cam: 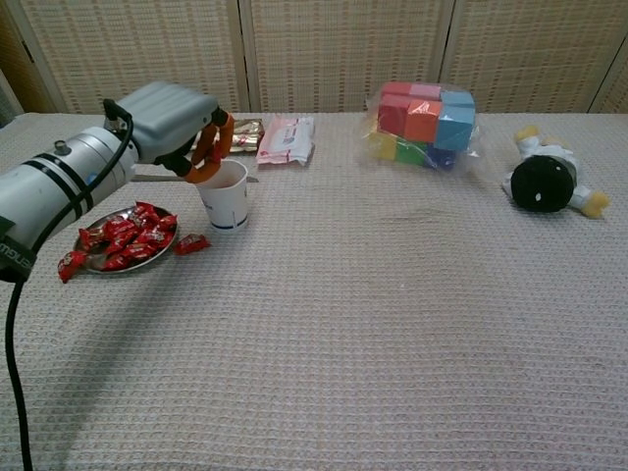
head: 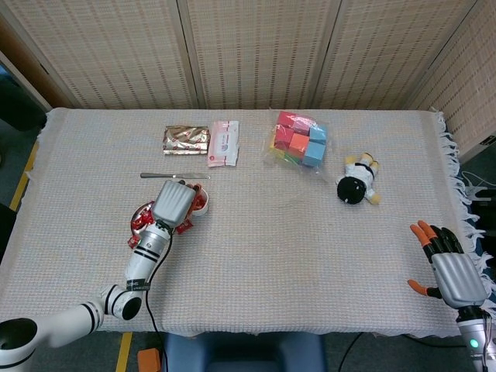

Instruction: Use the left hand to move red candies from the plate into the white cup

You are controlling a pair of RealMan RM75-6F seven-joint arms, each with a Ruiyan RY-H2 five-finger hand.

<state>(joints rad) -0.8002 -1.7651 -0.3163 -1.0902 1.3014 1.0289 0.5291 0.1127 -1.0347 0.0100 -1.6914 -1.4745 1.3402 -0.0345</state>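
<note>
Overhead, left hand (head: 173, 203) sits over the white cup (head: 200, 203) left of the tabletop's middle, covering the cup's left part and part of the plate (head: 138, 217) of red candies (head: 141, 224); right hand (head: 451, 271) rests at the near right corner, fingers spread, holding nothing. From the chest camera, left hand (cam: 177, 126) hangs just above the cup (cam: 224, 194) rim with orange fingertips (cam: 208, 155) curled together, any candy inside cannot be told; plate (cam: 90, 263) sits left of the cup, candies (cam: 126, 235) piled on it, one stray candy (cam: 190, 243) on the cloth between them.
</note>
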